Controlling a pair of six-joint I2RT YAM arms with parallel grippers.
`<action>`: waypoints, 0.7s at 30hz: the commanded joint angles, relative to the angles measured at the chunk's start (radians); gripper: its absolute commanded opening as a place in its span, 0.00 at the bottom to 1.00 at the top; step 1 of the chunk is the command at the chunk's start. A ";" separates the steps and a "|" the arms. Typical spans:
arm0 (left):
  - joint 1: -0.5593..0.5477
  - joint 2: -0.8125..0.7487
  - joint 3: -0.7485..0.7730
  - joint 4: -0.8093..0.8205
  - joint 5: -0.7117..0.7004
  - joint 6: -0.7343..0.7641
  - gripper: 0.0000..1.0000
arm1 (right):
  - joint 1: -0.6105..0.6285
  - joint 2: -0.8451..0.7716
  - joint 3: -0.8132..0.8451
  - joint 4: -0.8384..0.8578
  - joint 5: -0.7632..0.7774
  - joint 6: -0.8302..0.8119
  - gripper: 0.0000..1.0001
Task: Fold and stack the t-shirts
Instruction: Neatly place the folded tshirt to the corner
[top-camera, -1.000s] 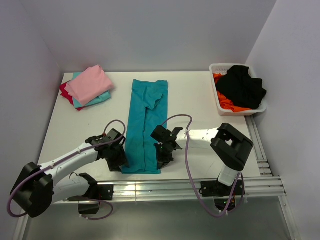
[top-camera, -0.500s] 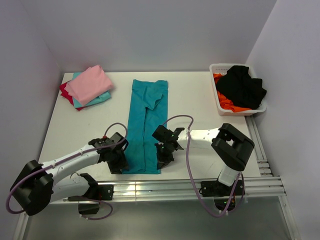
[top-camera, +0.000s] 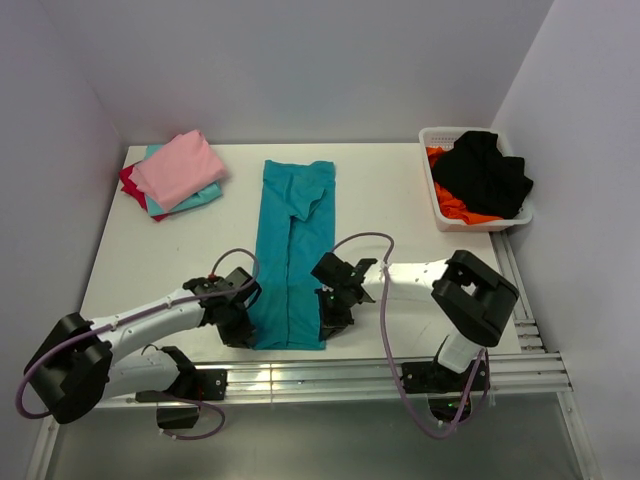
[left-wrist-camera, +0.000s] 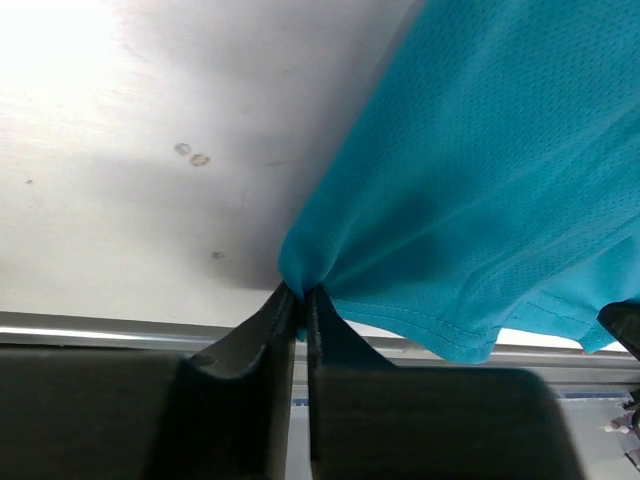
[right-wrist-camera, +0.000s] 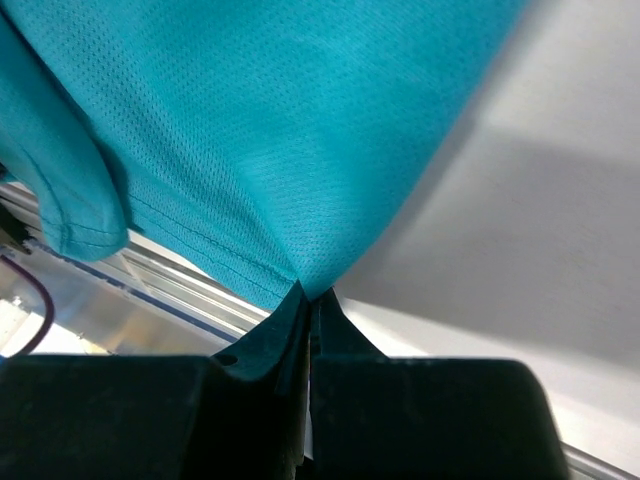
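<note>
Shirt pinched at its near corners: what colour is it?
Plain teal; the t-shirt shows best in the top external view.

We list: one white table (top-camera: 400, 200), bearing two small marks (left-wrist-camera: 190, 155) near its front edge; aluminium rails (top-camera: 330, 372) along that edge; one white mesh basket (top-camera: 484, 225) at the far right corner, holding black cloth (top-camera: 485, 175) heaped over orange cloth (top-camera: 455, 207); pale walls (top-camera: 300, 60) on three sides.
</note>
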 joint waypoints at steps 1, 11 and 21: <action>-0.019 0.019 0.035 0.012 -0.005 0.016 0.10 | -0.015 -0.057 -0.038 -0.077 0.059 -0.037 0.00; -0.038 -0.028 0.355 -0.262 -0.018 0.087 0.05 | -0.018 -0.260 0.099 -0.349 0.134 -0.088 0.00; -0.017 0.171 0.676 -0.364 -0.104 0.205 0.00 | -0.142 -0.214 0.326 -0.474 0.160 -0.166 0.00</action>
